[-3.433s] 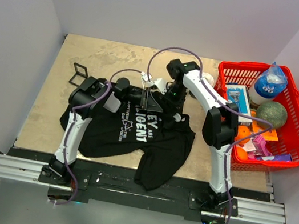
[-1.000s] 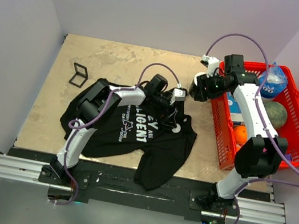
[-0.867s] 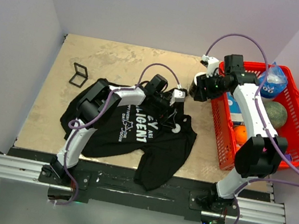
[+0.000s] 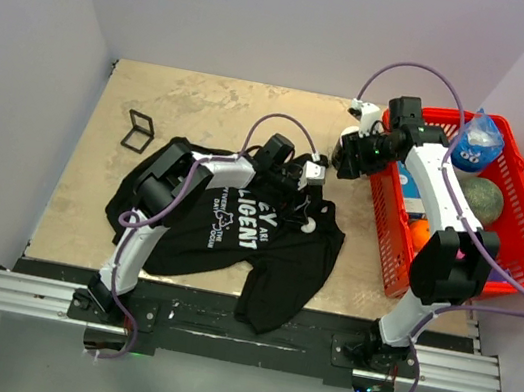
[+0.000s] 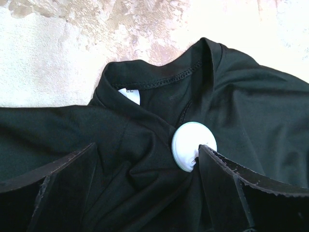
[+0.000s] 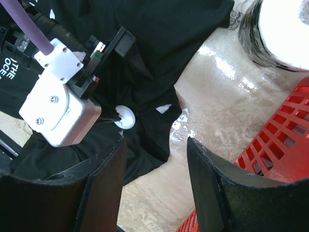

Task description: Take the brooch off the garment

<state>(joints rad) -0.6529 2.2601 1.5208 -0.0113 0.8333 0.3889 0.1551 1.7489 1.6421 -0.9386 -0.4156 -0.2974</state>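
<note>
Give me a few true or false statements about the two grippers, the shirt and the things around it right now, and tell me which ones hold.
1. The left gripper is open, with a white round disc between its fingers. True.
2. The black frame piece lies on the T-shirt. False: it lies on the bare table, apart from the shirt.
3. The right gripper grips the tape roll. False: it is open and empty, and the roll stands off to one side.
4. The white disc sits near the shirt's collar. True.
5. A red basket stands on the right side of the table. True.
</note>
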